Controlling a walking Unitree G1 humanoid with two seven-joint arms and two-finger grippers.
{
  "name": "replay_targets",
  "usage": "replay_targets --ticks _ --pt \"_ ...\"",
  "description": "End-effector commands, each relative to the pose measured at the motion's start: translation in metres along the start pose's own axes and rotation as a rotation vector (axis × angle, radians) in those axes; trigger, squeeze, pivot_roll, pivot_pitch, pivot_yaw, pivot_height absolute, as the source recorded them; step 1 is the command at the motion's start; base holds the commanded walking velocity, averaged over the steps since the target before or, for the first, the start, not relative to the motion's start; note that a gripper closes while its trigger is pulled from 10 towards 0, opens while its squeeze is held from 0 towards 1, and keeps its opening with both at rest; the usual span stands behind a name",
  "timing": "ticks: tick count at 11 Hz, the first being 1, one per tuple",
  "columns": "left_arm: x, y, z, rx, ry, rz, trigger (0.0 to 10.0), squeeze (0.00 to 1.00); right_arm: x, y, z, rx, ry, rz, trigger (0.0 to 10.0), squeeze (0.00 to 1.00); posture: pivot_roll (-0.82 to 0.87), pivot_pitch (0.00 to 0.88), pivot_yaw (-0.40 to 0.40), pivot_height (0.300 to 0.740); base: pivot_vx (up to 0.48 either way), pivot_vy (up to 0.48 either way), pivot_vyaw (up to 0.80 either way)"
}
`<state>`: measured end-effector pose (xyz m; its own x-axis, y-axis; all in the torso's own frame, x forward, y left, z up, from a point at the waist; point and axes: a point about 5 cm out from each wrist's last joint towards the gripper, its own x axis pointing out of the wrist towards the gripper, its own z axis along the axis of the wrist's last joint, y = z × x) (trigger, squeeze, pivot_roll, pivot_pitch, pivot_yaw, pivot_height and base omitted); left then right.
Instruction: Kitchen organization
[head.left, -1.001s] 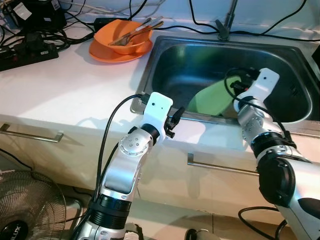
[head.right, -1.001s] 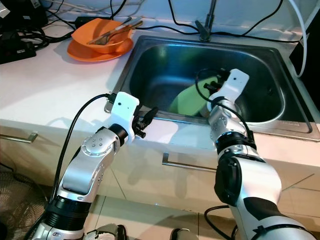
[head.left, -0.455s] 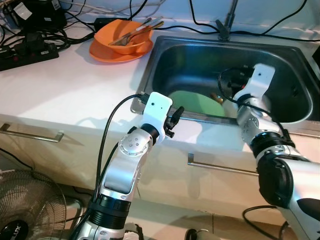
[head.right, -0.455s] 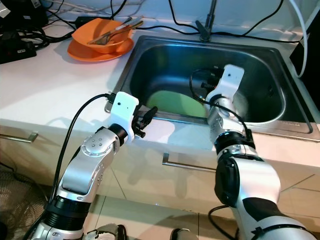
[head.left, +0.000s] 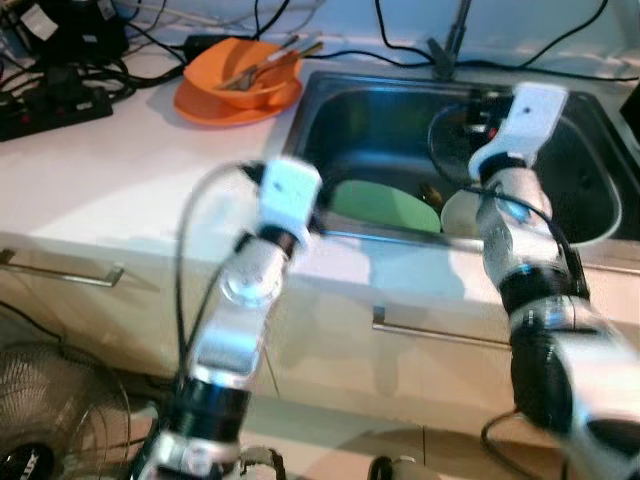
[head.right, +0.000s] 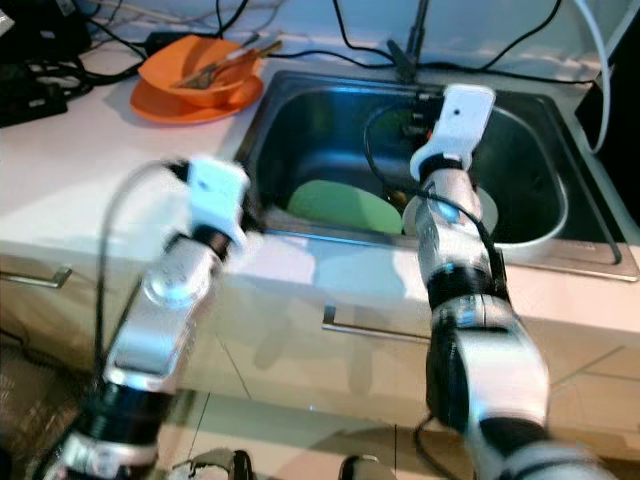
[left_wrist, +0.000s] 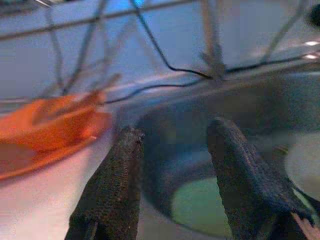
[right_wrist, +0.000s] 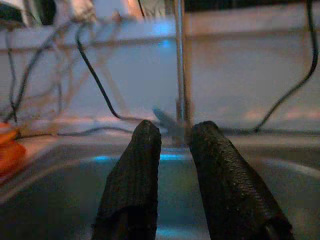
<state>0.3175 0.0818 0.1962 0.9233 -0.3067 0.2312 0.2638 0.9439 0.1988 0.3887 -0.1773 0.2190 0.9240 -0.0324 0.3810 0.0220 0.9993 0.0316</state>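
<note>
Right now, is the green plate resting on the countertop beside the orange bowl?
No, the green plate lies inside the sink, apart from the orange bowl.

A plate lies in the sink, near its front edge, with a bowl just right of it. Another bowl stands on the counter, beside the sink's back left corner.

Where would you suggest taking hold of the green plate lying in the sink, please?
Probably at its far rim, coming down from above. The green plate lies flat on the bottom of the sink; its near edge is hidden behind the sink's front wall, and a pale bowl sits at its right. A finger would likely need to slip under the rim.
</note>
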Motion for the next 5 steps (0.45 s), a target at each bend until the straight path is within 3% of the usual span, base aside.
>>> replay_targets --ticks 1,2,5 --pt "0.003 0.010 0.001 -0.001 -0.023 0.054 10.0 0.00 -0.007 0.006 0.008 -0.029 -0.075 0.028 10.0 0.00 0.04 0.073 0.013 0.740 0.000 0.000 0.00" --pt "0.004 0.017 0.001 0.010 -0.055 0.093 10.0 0.00 -0.020 0.013 0.007 -0.045 -0.104 0.059 10.0 0.00 0.04 0.068 0.013 0.740 0.000 0.000 0.00" --pt "0.003 0.028 -0.006 0.019 -0.068 0.151 10.0 0.00 -0.055 0.038 -0.021 0.046 0.008 0.075 10.0 0.00 0.03 0.038 0.012 0.740 0.000 0.000 0.00"
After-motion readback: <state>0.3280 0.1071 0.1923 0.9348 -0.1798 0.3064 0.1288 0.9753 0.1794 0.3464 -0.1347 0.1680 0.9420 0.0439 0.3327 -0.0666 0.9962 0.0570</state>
